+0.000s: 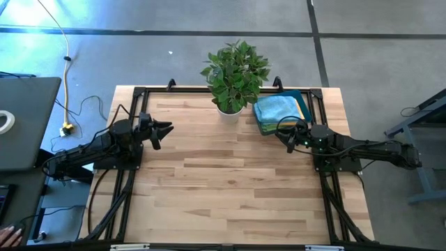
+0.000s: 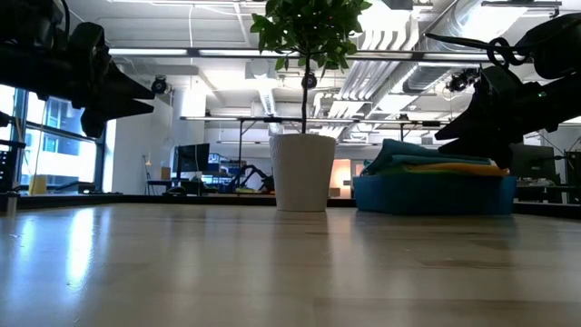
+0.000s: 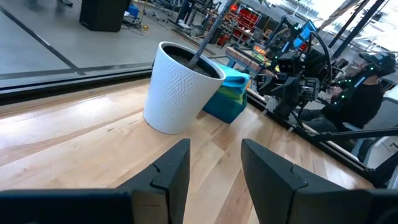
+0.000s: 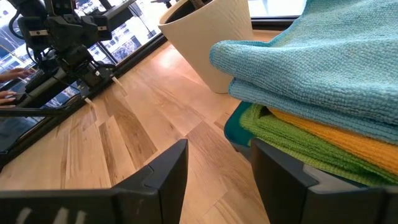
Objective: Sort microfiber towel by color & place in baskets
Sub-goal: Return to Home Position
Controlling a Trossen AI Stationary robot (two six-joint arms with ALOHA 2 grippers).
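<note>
Towels (image 4: 323, 68) (in bin (image 2: 436, 195)) lie just beyond right gripper (image 4: 217, 148), jaws apart.

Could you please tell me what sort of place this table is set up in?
Probably a robotics lab in an open industrial hall: exposed ceiling ducts, a bare concrete floor with marked lines, and a seated person working beyond the wooden table.

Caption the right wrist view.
Blue towel on orange towel on green towel in the teal bin beside the white pot; right gripper open, empty.
</note>
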